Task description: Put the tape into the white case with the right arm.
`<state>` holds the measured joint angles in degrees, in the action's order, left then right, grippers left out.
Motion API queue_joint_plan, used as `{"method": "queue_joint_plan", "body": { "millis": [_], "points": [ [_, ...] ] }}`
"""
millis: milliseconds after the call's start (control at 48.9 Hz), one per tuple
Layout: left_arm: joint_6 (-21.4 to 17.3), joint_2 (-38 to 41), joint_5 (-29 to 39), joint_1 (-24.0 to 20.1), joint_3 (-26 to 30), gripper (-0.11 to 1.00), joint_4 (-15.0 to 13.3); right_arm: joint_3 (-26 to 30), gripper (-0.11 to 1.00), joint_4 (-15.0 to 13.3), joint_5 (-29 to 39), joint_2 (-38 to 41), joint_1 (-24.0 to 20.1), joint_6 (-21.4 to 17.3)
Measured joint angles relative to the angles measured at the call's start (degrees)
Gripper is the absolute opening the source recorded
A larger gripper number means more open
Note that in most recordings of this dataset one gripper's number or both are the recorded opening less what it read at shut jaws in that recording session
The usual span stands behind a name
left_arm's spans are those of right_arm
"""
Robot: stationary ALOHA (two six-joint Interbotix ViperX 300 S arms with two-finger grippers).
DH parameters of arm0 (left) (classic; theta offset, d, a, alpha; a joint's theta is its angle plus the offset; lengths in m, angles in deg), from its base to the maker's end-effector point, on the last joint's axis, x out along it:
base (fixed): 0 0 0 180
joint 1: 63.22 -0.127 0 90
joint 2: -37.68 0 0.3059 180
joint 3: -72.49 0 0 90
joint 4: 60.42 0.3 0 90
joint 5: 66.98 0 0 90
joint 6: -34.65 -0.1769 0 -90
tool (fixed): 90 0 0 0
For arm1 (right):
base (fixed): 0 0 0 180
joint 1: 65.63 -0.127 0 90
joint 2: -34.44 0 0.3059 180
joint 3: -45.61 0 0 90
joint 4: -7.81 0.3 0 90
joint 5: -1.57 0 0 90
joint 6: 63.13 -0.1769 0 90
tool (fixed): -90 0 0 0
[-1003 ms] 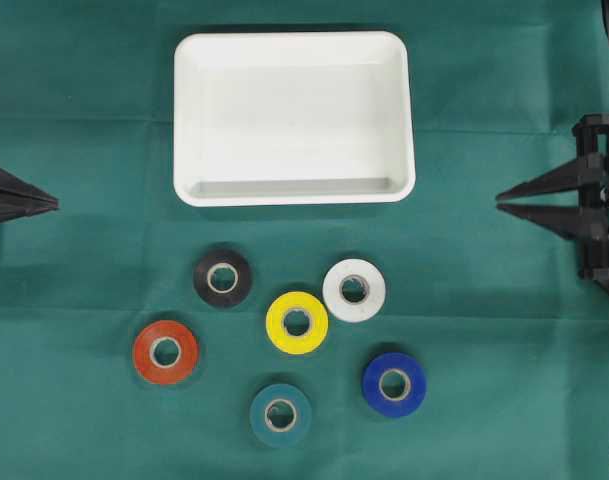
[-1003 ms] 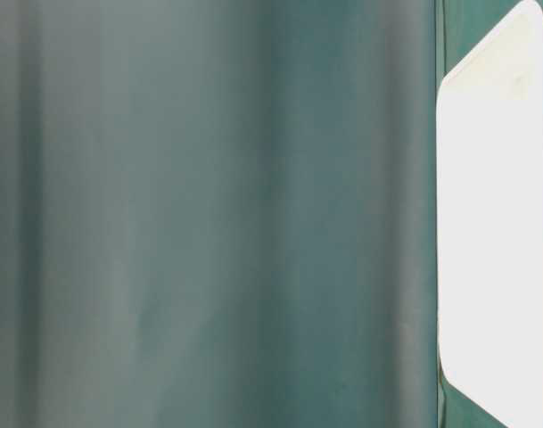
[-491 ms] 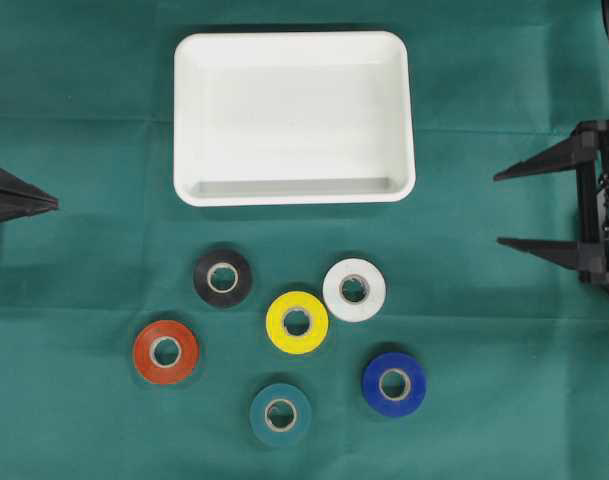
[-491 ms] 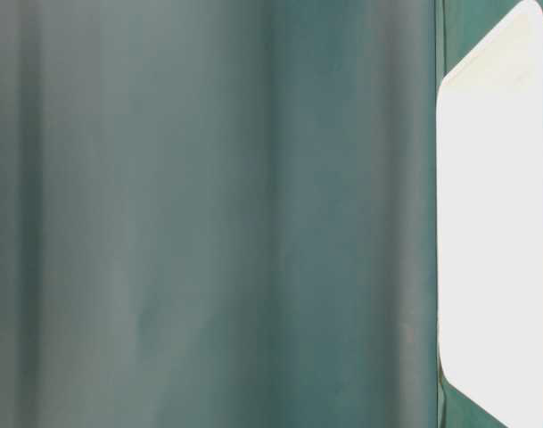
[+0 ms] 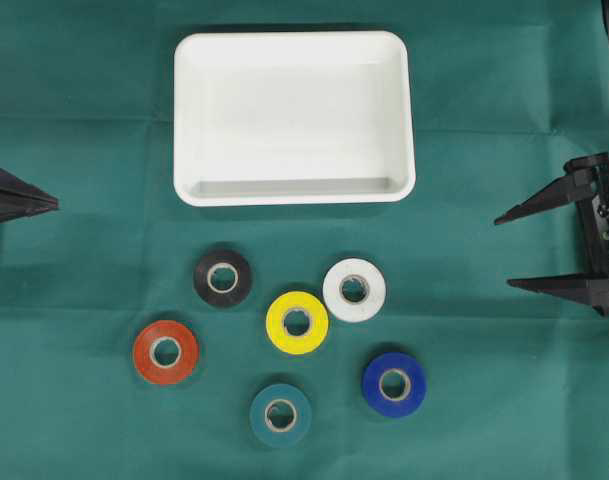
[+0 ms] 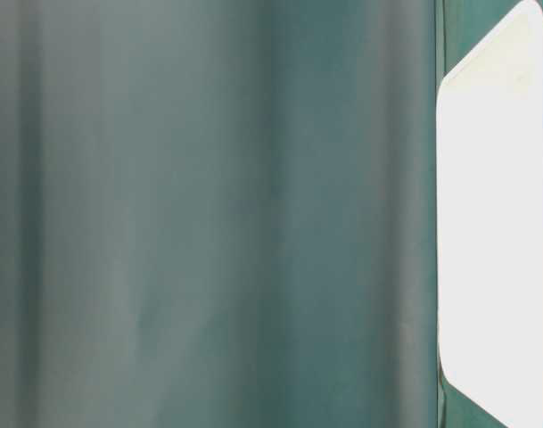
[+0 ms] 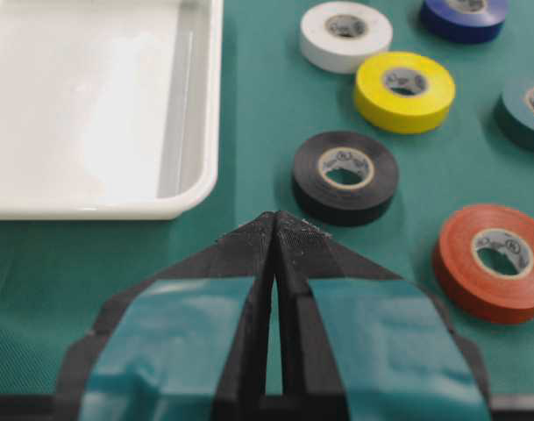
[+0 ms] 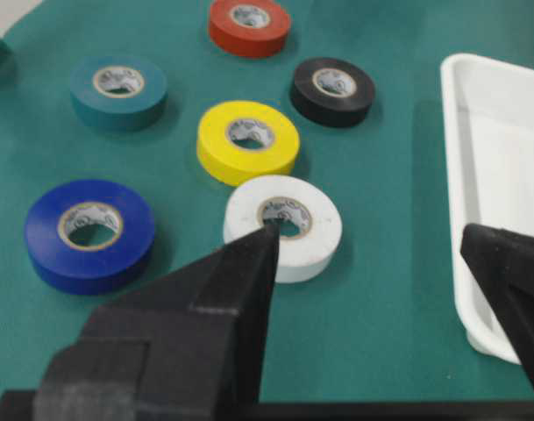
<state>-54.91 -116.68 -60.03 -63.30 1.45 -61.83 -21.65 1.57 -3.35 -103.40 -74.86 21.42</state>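
My right tool [image 5: 508, 250] stands wide apart at the right edge of the desk [image 5: 84, 120], holding nothing, well clear of the rolls. My left tool [image 5: 54, 203] sits at the left edge with its tips pressed together, empty. The white case [image 5: 294, 190] lies at the far middle of the green cloth with nothing in it. Six tape rolls lie flat below it: black [image 5: 222, 277], white [image 5: 354, 289], yellow [image 5: 296, 322], orange [image 5: 165, 351], teal [image 5: 280, 414], blue [image 5: 394, 384]. The white roll lies nearest my right tool.
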Motion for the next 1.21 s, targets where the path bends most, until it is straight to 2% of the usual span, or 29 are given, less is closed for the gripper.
{"method": "queue_joint_plan", "body": {
  "millis": [266,491,942,1208],
  "points": [
    [0.0,0.0,0.0,0.0,-0.09,0.01,-0.09,0.0,0.76,0.0,0.0,2.37,-0.09,-0.18],
    [0.0,0.0,0.0,0.0,-0.18,0.01,0.0,3.87,0.76,0.09,-0.09,10.99,-0.09,-0.18],
    [0.0,-0.62,0.0,-1.93,-0.97,0.01,-0.09,17.58,0.76,-0.09,-4.48,34.63,-0.44,0.0],
    [0.0,-0.7,0.0,-2.81,-1.32,0.01,-0.09,31.2,0.76,-0.09,-5.01,50.45,-0.44,0.26]
  ]
}}
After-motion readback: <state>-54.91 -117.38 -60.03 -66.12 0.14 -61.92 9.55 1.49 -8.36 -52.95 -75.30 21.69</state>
